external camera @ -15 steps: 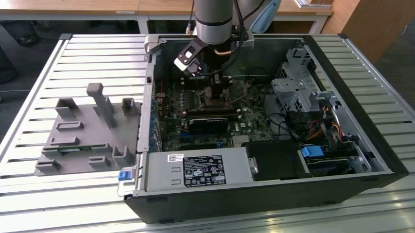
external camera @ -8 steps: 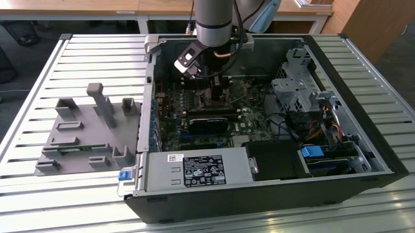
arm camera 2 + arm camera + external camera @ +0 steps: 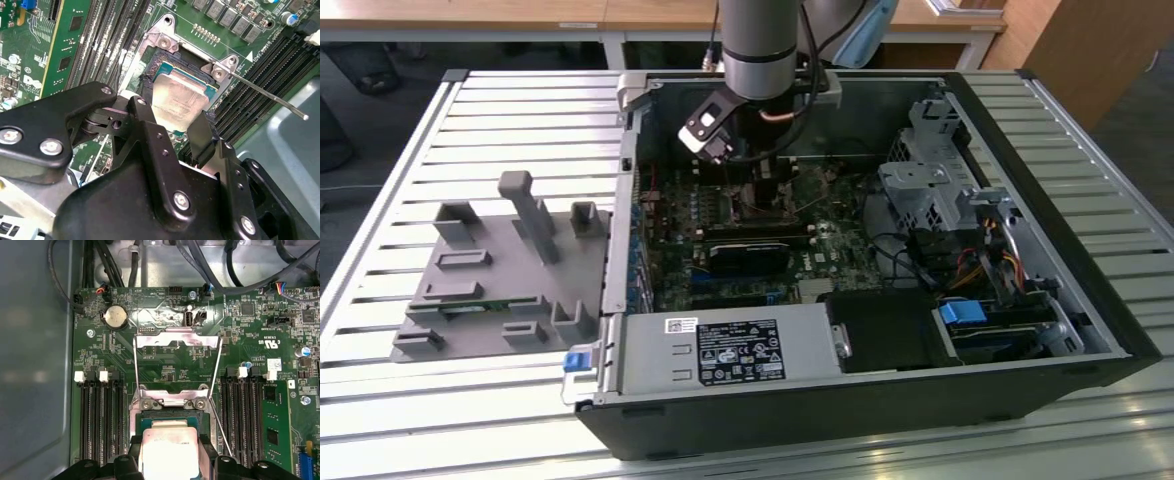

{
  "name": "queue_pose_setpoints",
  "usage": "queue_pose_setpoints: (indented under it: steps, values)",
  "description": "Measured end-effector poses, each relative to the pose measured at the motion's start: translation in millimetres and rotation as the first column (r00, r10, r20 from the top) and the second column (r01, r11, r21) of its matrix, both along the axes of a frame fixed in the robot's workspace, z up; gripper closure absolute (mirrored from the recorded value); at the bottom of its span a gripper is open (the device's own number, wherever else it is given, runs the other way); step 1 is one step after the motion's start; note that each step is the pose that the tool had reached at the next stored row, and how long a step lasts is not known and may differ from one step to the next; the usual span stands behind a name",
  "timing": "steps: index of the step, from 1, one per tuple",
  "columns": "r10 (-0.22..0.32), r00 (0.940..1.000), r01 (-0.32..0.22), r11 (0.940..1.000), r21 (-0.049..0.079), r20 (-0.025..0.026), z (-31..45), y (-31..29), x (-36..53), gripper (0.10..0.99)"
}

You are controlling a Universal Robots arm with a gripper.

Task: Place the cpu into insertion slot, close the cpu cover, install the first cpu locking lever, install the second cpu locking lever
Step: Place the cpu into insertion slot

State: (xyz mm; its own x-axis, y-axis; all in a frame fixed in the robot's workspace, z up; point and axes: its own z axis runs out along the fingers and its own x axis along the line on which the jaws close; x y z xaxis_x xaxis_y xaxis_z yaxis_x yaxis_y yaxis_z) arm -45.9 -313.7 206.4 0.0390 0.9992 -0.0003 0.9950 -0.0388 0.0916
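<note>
Your claw (image 3: pixel 171 117) is clenched on the cpu (image 3: pixel 180 97), held between its fingers right at the slot (image 3: pixel 167 54), so seating looks nearly done, while ahead of the fingertips the cover (image 3: pixel 177 341) stands open and a lever (image 3: pixel 265 92) juts free, both levers unlatched.

Silvery-grey cpu (image 3: pixel 179 97) between the black gripper's (image 3: pixel 170 112) jaws — green circuit board (image 3: pixel 165 365) around, black memory slots (image 3: pixel 102 415) with white clips (image 3: pixel 78 376).
</note>
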Motion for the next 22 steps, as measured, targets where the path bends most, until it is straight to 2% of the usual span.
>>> queue_pose_setpoints:
  steps: [22]
  values:
    - [-0.003, 1.0, 0.003, 1.0, 0.0, 0.0, -10.0, -1.2, -0.1, 0.557]
